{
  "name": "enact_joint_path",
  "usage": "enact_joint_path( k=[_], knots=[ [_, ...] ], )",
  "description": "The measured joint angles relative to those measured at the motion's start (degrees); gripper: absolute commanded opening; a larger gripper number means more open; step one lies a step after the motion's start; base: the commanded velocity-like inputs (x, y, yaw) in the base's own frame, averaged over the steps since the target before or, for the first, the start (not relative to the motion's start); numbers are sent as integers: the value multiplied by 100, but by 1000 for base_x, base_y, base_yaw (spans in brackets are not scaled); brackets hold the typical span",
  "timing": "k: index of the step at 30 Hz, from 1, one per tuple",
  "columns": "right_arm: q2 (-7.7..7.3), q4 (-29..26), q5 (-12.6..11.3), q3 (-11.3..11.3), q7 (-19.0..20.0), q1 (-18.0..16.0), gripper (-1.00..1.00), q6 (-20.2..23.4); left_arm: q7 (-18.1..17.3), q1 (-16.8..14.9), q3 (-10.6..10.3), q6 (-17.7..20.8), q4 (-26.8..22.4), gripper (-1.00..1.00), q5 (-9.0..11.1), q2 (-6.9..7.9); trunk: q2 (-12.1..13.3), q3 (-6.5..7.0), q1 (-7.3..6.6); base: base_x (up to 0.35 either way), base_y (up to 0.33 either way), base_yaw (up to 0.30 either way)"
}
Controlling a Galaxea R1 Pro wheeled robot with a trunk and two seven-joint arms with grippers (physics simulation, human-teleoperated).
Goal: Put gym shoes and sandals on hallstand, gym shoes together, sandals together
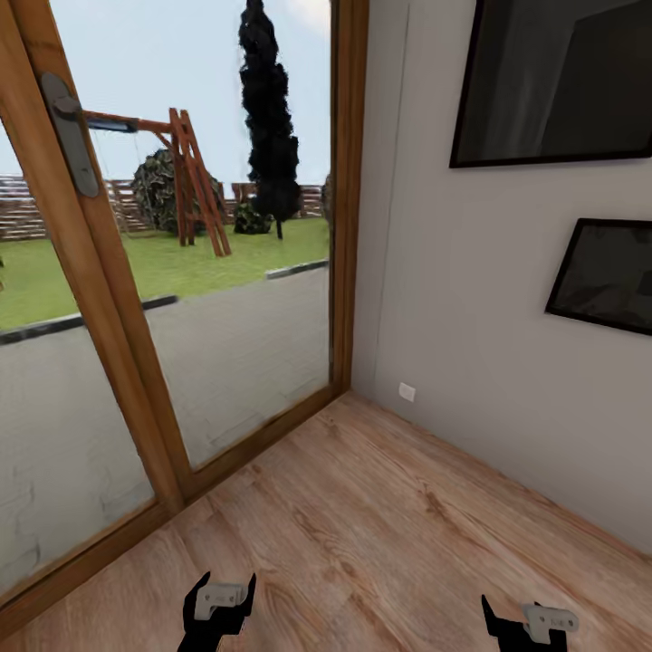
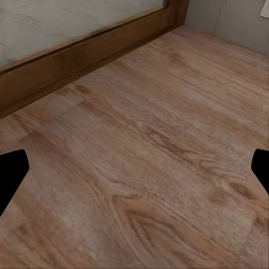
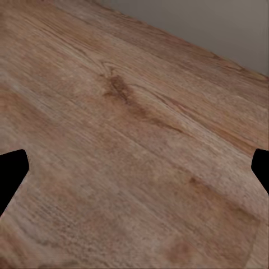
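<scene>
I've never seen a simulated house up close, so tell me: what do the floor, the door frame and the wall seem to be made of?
The corridor floor looks like light brown wood plank, matte, with clear grain and knots. The door frame seems to be darker, smooth wood around glass panes showing a garden. The wall looks like plain painted plaster, pale grey and flat, though the render leaves that open.

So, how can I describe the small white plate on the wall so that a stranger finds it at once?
Start at the big wood-framed glass door and go to the corner with the grey wall. The small white rectangular wall plate sits low, just above the wood-plank floor. Unlike the two dark framed pictures higher up, it is tiny and white.
</scene>
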Motion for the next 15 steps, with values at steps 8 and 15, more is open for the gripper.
enact_joint_path(
  k=[8, 15],
  knots=[
    [31, 15, 3, 4, -9, 1, 100, -1, 0, -1, 6, -1, -13, 100, 0, 11, 0, 0, 0, 270, 197, -102],
    [34, 33, 4, 5, -10, 2, 100, 3, 0, -1, 1, -1, -9, 100, 3, 12, 0, 0, 1, 246, 178, -264]
  ],
)
